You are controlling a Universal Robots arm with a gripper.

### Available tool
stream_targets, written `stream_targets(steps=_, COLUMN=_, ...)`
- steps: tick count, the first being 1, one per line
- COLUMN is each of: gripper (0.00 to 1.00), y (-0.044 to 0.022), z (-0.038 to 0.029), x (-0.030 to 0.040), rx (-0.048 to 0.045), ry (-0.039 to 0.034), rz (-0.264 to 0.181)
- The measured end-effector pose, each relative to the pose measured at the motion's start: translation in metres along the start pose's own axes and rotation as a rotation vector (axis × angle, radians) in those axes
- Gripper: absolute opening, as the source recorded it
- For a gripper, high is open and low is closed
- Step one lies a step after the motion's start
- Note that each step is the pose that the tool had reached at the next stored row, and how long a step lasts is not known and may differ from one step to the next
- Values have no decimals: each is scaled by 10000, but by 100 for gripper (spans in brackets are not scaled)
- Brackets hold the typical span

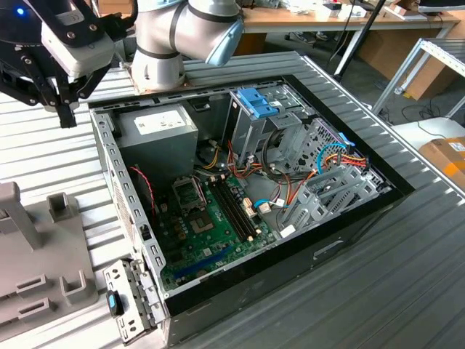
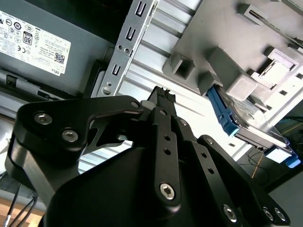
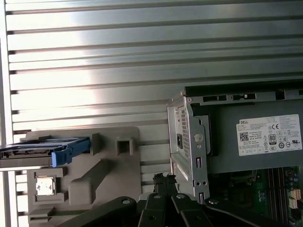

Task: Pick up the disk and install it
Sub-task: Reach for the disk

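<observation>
The disk (image 3: 42, 151) is a flat grey drive in a bright blue carrier frame. It stands on edge in a slot of the grey holder (image 3: 94, 175) on the ribbed table, and its blue edge (image 2: 222, 111) also shows in the second wrist view. My gripper (image 1: 67, 120) hangs above the table at the exterior view's upper left, between the holder (image 1: 36, 269) and the open computer case (image 1: 109, 167). In both wrist views its black fingertips (image 2: 162, 97) (image 3: 163, 178) are pressed together with nothing between them. It is well apart from the disk.
The open case holds a grey power-supply box (image 1: 156, 127), a motherboard (image 1: 211, 218), a tall metal cage with a blue latch (image 1: 254, 102) and bundled cables (image 1: 334, 156). A loose metal bracket (image 1: 127, 302) lies by the case's near corner. The table's edge runs along the exterior view's right.
</observation>
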State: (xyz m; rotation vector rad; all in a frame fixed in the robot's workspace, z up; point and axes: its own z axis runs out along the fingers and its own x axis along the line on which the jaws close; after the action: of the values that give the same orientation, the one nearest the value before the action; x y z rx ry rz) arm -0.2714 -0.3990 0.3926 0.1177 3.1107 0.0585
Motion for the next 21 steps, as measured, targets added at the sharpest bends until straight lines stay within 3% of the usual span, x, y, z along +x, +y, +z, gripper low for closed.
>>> stream_targets(steps=12, gripper=11, y=-15, z=-6, x=200, rx=0, ry=0, rz=1)
stream_targets(steps=16, gripper=11, y=-18, z=-7, x=242, rx=0, ry=0, rz=1)
stream_targets(steps=21, gripper=11, y=-18, z=-7, x=243, rx=0, ry=0, rz=0)
